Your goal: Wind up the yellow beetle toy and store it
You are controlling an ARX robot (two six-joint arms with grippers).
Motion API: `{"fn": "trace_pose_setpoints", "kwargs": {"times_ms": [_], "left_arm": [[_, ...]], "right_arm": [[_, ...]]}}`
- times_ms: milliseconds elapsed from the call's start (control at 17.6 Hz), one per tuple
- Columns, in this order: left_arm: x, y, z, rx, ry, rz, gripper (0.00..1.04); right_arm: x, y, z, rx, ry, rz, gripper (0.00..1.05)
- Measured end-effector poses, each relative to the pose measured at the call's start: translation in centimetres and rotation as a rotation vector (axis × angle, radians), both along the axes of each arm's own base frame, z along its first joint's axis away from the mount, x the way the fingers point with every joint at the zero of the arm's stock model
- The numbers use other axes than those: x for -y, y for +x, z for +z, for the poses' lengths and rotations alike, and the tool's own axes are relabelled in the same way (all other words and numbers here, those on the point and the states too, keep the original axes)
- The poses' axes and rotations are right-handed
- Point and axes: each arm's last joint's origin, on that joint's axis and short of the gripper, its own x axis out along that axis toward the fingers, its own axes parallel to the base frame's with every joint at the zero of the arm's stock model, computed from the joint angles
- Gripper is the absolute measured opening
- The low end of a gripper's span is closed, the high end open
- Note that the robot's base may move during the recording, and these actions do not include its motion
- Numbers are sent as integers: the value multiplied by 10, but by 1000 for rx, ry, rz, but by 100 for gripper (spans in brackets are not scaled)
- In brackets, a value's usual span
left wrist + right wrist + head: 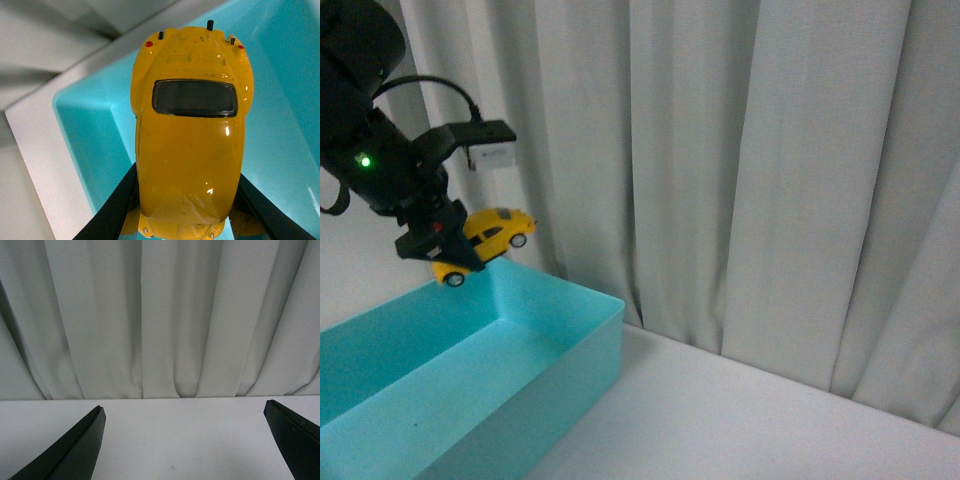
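My left gripper is shut on the yellow beetle toy, a small glossy yellow car with dark windows and black wheels. It holds the toy in the air just above the far corner of the turquoise bin. In the left wrist view the toy fills the middle between the black fingers, with the bin's inside below it. My right gripper is open and empty over the white table; it does not show in the front view.
A pale pleated curtain hangs right behind the bin and along the table's far edge. The white tabletop stretches to the right of the bin. The bin's inside looks bare.
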Motion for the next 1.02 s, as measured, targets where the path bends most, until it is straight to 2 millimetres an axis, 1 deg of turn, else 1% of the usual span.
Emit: {"fn": "trace_pose_setpoints", "kwargs": {"times_ms": [57, 227, 341, 512, 626, 853, 1024], "left_arm": [[-6, 1, -8, -20, 9, 43, 41], [-11, 7, -29, -58, 27, 121, 41], [-11, 5, -51, -123, 10, 153, 41], [-20, -3, -70, -183, 29, 212, 41], [-25, -2, -81, -187, 35, 246, 40], [-23, 0, -115, -255, 43, 279, 39], [-20, 2, -126, -265, 56, 298, 39]], "right_arm": [[0, 0, 0, 0, 0, 0, 98], [0, 0, 0, 0, 0, 0, 98], [0, 0, 0, 0, 0, 0, 98], [0, 0, 0, 0, 0, 0, 98], [0, 0, 0, 0, 0, 0, 98], [0, 0, 0, 0, 0, 0, 98], [0, 0, 0, 0, 0, 0, 98]]}}
